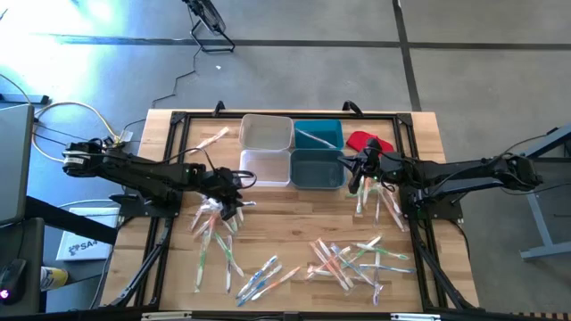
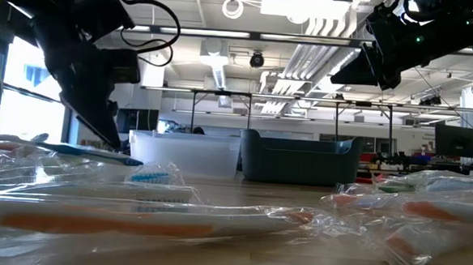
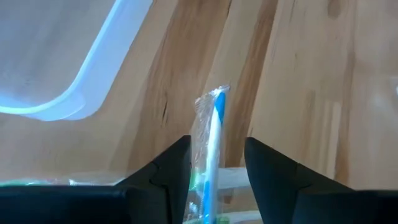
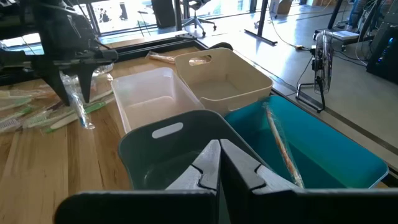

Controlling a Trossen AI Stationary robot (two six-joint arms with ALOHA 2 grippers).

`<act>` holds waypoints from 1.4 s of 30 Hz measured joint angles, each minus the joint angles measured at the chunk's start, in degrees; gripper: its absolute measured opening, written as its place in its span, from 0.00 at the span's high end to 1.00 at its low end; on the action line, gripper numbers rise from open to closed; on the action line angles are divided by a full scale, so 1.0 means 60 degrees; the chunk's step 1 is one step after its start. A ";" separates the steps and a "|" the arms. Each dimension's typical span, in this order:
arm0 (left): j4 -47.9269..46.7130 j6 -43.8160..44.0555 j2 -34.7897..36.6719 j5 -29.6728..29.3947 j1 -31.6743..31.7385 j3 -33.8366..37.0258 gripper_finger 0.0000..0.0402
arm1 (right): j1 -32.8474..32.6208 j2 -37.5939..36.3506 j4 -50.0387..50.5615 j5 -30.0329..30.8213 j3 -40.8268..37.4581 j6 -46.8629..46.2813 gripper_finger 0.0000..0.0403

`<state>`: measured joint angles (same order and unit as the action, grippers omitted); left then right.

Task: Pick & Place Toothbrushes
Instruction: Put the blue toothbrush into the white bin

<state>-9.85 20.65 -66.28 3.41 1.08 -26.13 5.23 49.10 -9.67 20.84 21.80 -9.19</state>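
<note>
Lying across the lower half of the high view, your toothbrushes [image 1: 268, 259] are scattered on the table [image 1: 294, 201] | your left gripper [image 3: 217, 163] is standing parted around a wrapped blue toothbrush [image 3: 214, 143] at centre-left | your right gripper [image 4: 219, 163] is hovering clenched, empty, over the dark grey bin [image 4: 161, 149] at centre.

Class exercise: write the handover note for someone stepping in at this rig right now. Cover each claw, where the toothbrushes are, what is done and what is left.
Left claw: open around a wrapped blue toothbrush above the table, near the white bin.
Right claw: shut, empty, over the dark grey bin.
Done: one toothbrush lies in the teal bin.
Left: dozens of toothbrushes scattered on the table; one lies beside the beige bin.
</note>
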 joint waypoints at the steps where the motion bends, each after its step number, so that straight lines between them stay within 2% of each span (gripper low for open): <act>1: -0.0062 -0.0134 0.0000 -0.0031 0.0000 0.0000 0.64 | 0.0000 -0.0003 0.0000 0.0000 0.0003 -0.0003 0.99; 14: -0.0072 -0.0478 -0.0021 -0.0251 0.0000 0.0000 0.63 | 0.0000 0.0000 0.0000 0.0000 0.0002 -0.0002 0.99; 27: 0.1248 -0.0365 -0.1919 0.0115 0.0004 -0.0076 0.63 | 0.0000 -0.0003 0.0007 0.0000 0.0004 -0.0003 0.99; 38: 0.1202 -0.0365 -0.2069 0.0229 0.0007 -0.0106 0.63 | 0.0000 -0.0004 0.0007 0.0000 0.0001 0.0000 0.99; 42: 0.1199 -0.0365 -0.2073 0.0221 0.0007 -0.0102 0.68 | 0.0000 -0.0004 0.0007 0.0000 0.0004 0.0000 0.99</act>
<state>-2.66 18.46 -78.72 4.74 1.13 -26.74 5.23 49.08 -9.63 20.84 21.82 -9.19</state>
